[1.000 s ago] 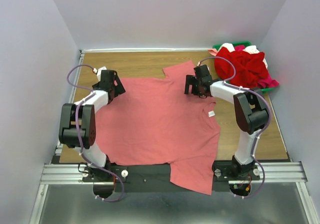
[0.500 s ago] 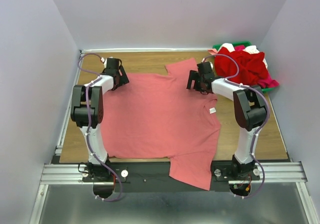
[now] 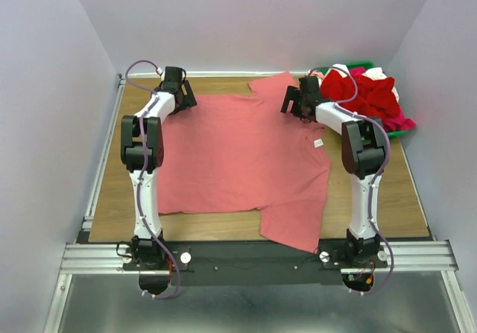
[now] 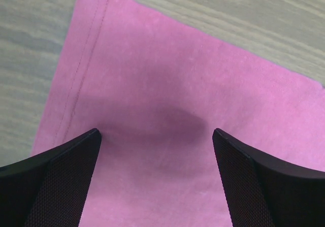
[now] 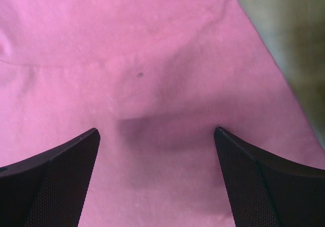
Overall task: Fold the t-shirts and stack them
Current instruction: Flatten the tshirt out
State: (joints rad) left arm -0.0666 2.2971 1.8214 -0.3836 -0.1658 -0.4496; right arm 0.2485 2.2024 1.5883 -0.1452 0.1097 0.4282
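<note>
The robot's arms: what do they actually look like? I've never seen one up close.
The left arm and right arm match: slim white tubes joined by chunky black housings, with a thin purple cable looping along each. Each arm ends in two black jaws, wedge-shaped, with a fine mesh-like texture on their inner faces.

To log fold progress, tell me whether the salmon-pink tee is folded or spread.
Spread: the salmon-pink tee lies flat across the table, its whole outline showing, nothing doubled over.
</note>
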